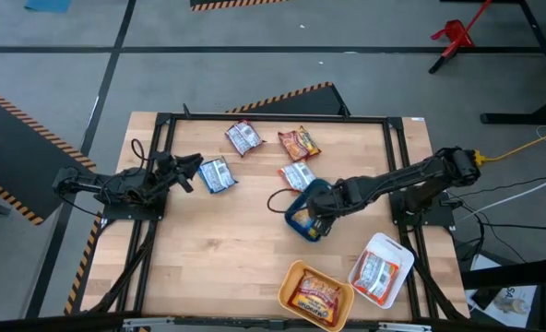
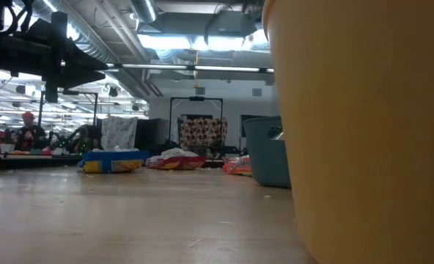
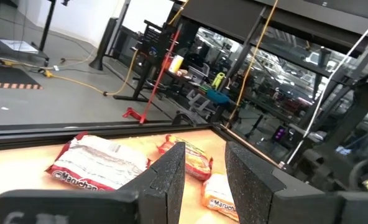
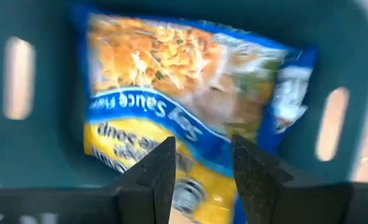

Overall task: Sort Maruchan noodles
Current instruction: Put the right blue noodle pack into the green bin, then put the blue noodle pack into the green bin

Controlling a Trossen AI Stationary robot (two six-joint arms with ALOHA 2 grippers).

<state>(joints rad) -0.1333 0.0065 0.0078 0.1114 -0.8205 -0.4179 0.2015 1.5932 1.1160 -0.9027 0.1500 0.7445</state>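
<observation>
Hovering with its jaws parted just over the blue packet (image 4: pixel 190 118) lying in the teal tray (image 1: pixel 307 212), the right gripper (image 1: pixel 321 221) could snag the crinkly wrapper leaving, while the left gripper (image 1: pixel 192 169) waits, released, beside another blue-and-white packet (image 1: pixel 216 174).

Wooden table (image 1: pixel 218 249); packets (image 1: pixel 244 138), trays (image 1: pixel 294 281).

bare wood centre (image 1: pixel 227 235), trays (image 1: pixel 315 293) perhaps crowding right
</observation>
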